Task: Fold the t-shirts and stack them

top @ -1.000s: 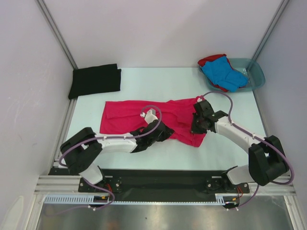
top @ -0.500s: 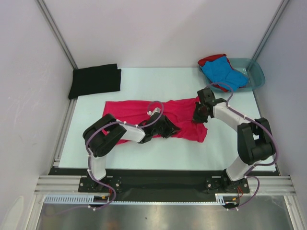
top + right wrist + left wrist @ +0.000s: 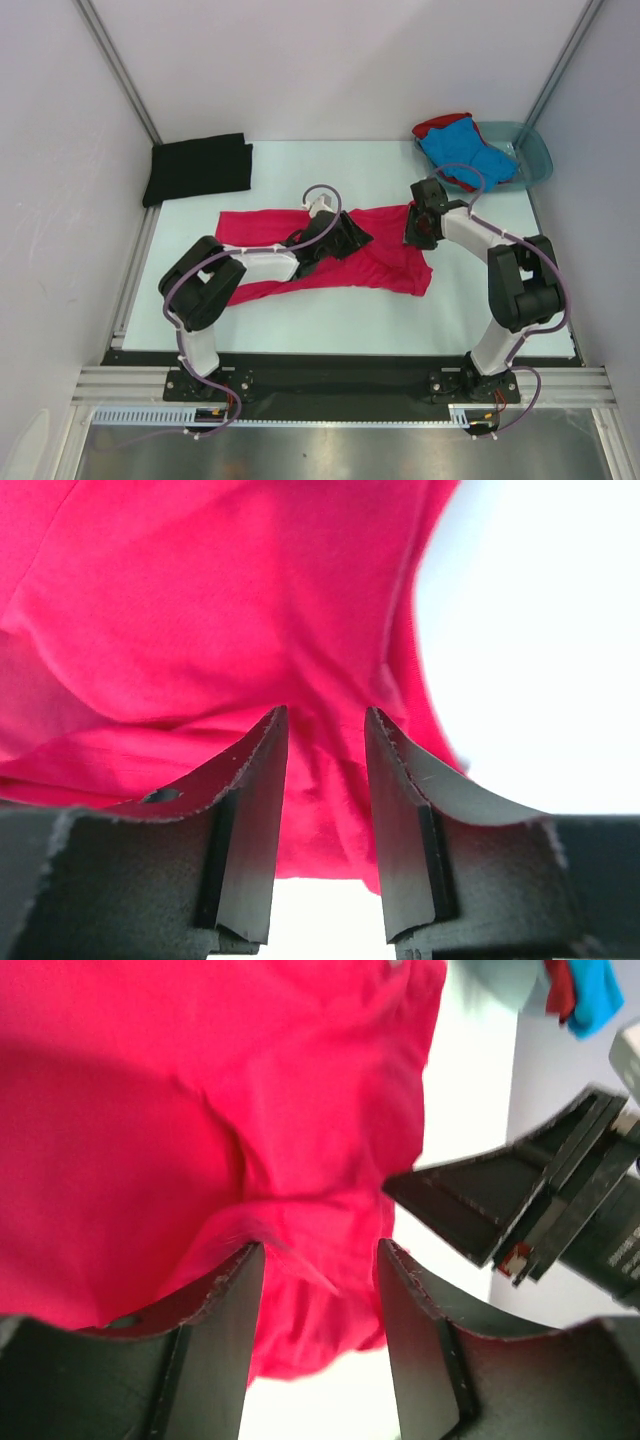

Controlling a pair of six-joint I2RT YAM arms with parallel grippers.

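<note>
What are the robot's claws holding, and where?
Nothing; both are open over the pink t-shirt: the left gripper near its middle, the right gripper near its right end.

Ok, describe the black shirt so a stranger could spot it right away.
Go to the far left corner of the pale table. A black shirt lies there alone. It is the only dark one and the only one folded flat; the pink shirt sprawls mid-table, and the blue shirt and red shirt are heaped in the basin far right.
</note>
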